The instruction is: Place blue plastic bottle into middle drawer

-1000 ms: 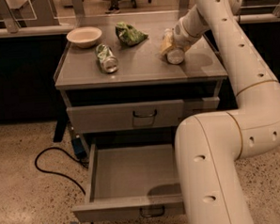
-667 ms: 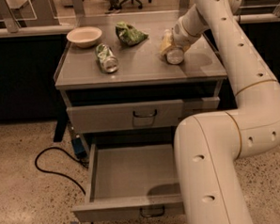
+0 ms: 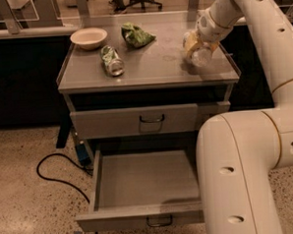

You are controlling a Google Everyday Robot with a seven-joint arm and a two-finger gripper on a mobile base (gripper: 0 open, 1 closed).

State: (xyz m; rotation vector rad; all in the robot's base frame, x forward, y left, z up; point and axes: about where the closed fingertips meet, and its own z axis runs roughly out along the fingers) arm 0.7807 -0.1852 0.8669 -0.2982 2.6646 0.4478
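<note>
My gripper (image 3: 198, 46): now slightly nearer 3 o'clock on the cabinet top (image 3: 153, 64) than a second ago, over the blue plastic bottle (image 3: 203, 57), hold impossible to tell; pickup likely underway, middle drawer (image 3: 145, 180) open at 6 o'clock.

The one camera sits high before the table (image 3: 153, 64), looking steeply down at its top and open middle drawer (image 3: 145, 180); the arm (image 3: 238, 173) crowds the near right, its tool (image 3: 198, 45) over the table's right side.
</note>
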